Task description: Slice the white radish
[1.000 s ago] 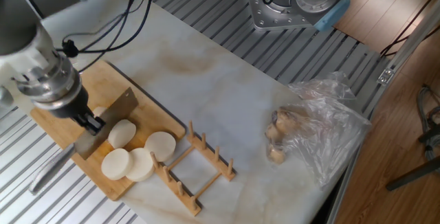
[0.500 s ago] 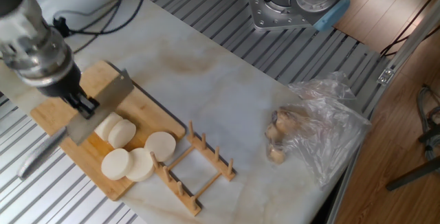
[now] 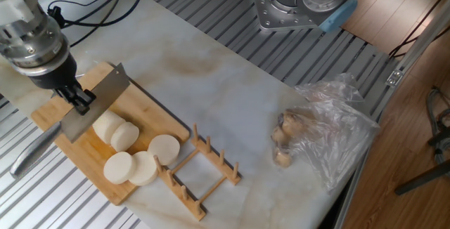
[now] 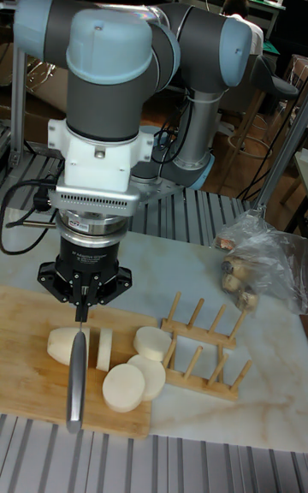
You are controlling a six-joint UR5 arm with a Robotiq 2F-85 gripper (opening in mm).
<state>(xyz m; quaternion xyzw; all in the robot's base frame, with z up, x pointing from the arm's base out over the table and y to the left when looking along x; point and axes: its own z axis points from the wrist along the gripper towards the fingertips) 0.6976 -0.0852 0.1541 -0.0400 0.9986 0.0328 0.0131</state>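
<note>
White radish (image 3: 107,125) sits on your wooden cutting board (image 3: 151,116) at the table's near-left corner: a short stub with one cut disc standing just apart from its cut end, and three more round slices (image 3: 140,164) lying flat and overlapping toward the board's corner next to the wooden dish rack (image 3: 200,169). Your gripper (image 3: 79,99) hangs over the stub end of the board, its jaws pinching the knife (image 3: 95,102) by the spine of its broad steel blade. You can see in the tall fixed view that the blade (image 4: 77,373) runs edge-down over the stub (image 4: 64,344); whether it touches the radish you cannot tell. Over by the table's right edge, well apart from the board, lies a clear plastic bag (image 3: 330,127) holding brownish lumps (image 3: 285,141).
</note>
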